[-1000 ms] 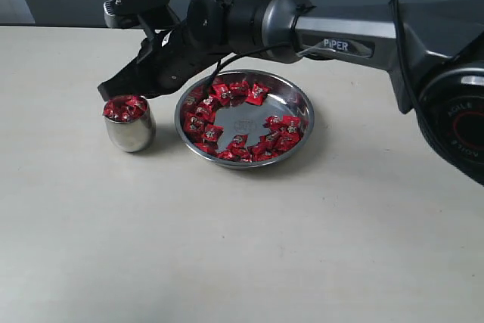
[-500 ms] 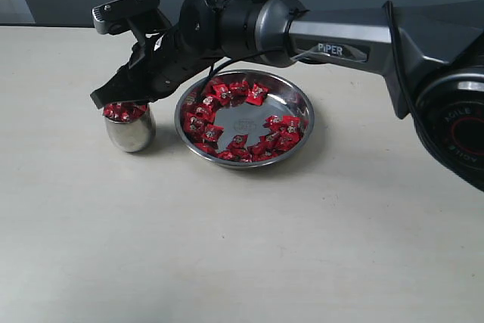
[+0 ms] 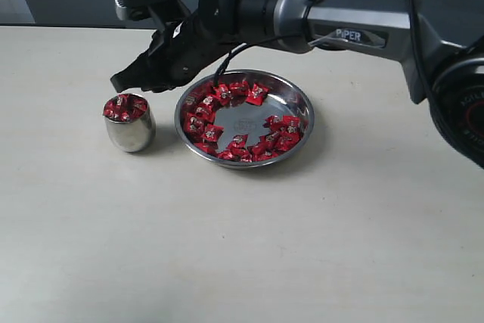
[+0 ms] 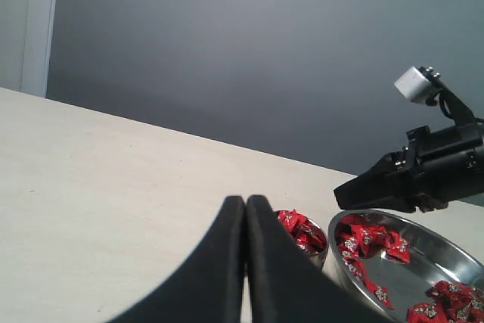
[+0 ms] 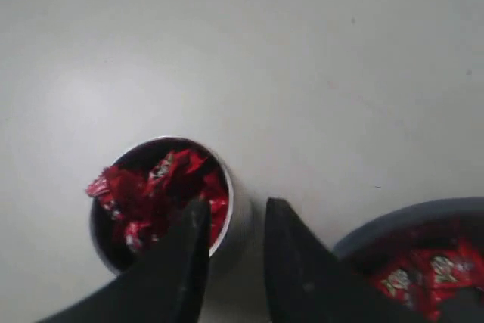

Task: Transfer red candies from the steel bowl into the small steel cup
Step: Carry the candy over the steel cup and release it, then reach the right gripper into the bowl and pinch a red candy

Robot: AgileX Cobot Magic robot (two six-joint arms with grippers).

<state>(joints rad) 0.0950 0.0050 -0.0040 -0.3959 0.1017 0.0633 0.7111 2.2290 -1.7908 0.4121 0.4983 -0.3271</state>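
Observation:
The small steel cup [image 3: 129,132] stands left of the steel bowl [image 3: 246,122], heaped with red candies [image 3: 125,106]. More red candies [image 3: 208,119] lie around the bowl's inner edge. My right gripper [image 3: 122,81] hovers just above and behind the cup, between cup and bowl. In the right wrist view it [image 5: 236,206] is open with nothing between its fingers; the cup's rim [image 5: 151,144] lies below one finger and the bowl [image 5: 401,226] to the side. My left gripper [image 4: 246,200] is shut and empty, high over the table, pointing at the cup [image 4: 323,250].
The pale tabletop [image 3: 227,247] stretches wide in front of the cup and bowl. The right arm [image 3: 363,35] reaches across above the bowl's far side. A grey wall [image 4: 265,51] stands behind the table.
The right gripper dipped to the cup's mouth and its jaws opened. It has since lifted and drawn back to the right, toward the bowl.

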